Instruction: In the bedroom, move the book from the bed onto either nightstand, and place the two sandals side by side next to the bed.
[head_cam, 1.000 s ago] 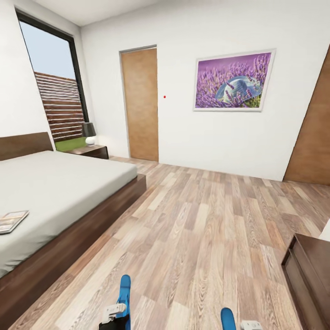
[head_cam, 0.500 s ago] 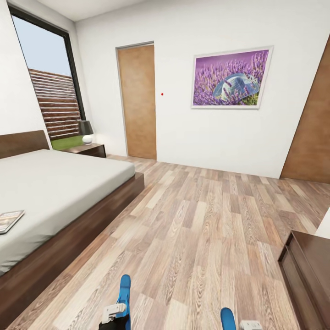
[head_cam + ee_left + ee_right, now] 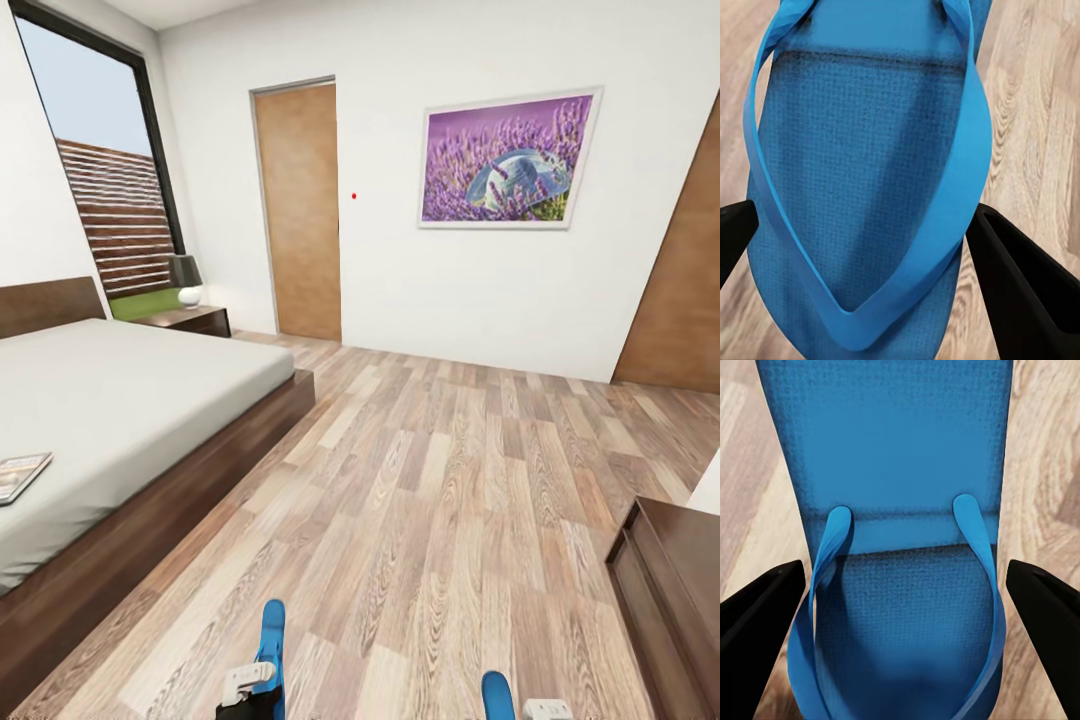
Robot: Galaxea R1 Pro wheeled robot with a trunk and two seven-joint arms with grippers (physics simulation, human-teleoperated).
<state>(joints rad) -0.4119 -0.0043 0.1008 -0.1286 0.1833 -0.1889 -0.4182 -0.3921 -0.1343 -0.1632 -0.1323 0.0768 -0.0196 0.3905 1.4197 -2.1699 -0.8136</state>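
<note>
At the far left we see the book [image 3: 20, 474] lying on the bed [image 3: 130, 390], well ahead of and left of our left gripper [image 3: 862, 240]. Beyond the bed's far corner stands a nightstand [image 3: 190, 320] with a small lamp [image 3: 186, 279] on top. The left gripper has its dark jaws pinching a blue sandal [image 3: 870, 172], the sole lying between them with its strap looping toward the camera. Our right gripper [image 3: 900, 607] likewise holds the second sandal [image 3: 892, 472] between its jaws; whether they touch its edges, we cannot tell for sure. Wood floor [image 3: 450, 500] lies beneath both. A dark cabinet [image 3: 670, 590] stands right of the right gripper.
</note>
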